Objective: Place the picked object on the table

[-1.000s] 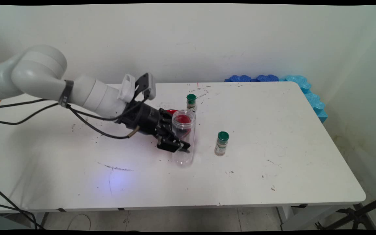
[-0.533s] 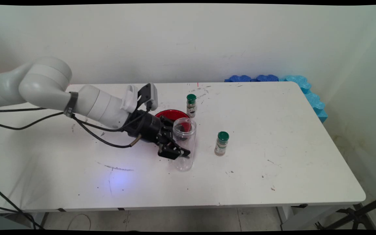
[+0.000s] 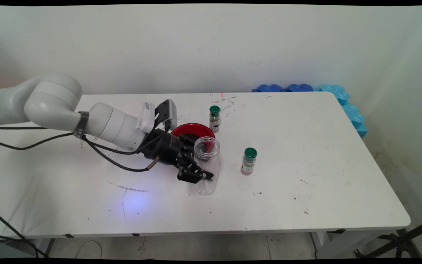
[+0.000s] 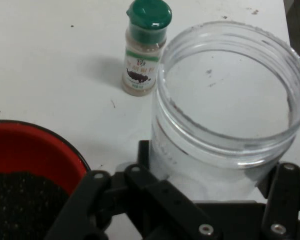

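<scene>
My gripper (image 3: 204, 167) is shut on a clear, empty plastic jar (image 3: 206, 163), which stands upright with its mouth open upward, at or just above the table (image 3: 306, 154). In the hand view the jar (image 4: 230, 115) fills the space between my gripper's (image 4: 215, 167) fingers (image 4: 155, 187). A red bowl (image 3: 191, 129) with dark contents lies just behind the jar; in the hand view the bowl (image 4: 35, 150) is at the lower left. Two green-capped spice bottles stand nearby, one (image 3: 214, 118) behind the bowl and one (image 3: 248, 160) right of the jar. One such bottle (image 4: 144, 50) shows beyond the jar in the hand view.
Blue foam pieces (image 3: 343, 101) line the table's far right corner and right edge. Black cables (image 3: 104, 154) hang from the arm over the table's left part. Dark scuff marks (image 3: 132, 189) lie in front of the gripper.
The arm has come down and a little towards the near side, carrying the clear jar lower until its base is at the table.
</scene>
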Motion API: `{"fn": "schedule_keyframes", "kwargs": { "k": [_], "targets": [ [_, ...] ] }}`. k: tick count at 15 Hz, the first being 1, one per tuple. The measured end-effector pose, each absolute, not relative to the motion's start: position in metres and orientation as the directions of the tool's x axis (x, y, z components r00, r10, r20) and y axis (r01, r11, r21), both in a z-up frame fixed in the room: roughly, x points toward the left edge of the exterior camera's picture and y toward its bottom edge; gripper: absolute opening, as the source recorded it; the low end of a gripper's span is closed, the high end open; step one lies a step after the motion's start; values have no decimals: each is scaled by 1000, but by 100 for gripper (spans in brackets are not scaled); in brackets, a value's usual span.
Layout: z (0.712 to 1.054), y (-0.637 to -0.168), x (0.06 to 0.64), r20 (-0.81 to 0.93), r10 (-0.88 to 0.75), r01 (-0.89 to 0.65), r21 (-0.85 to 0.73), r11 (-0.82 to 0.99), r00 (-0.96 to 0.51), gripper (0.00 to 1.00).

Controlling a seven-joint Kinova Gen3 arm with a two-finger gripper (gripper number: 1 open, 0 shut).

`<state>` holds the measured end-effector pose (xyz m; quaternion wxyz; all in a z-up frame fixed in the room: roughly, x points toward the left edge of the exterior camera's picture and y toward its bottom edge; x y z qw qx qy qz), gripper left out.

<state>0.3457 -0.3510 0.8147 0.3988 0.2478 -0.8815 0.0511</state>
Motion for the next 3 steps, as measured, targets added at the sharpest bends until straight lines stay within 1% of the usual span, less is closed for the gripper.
{"fn": "schedule_keyframes", "kwargs": {
  "k": [1, 3],
  "targets": [
    [814, -351, 346, 730, -396, -479, 107, 871, -558, 100],
    [812, -350, 346, 733, -394, -480, 104, 871, -555, 100]
  ]
}}
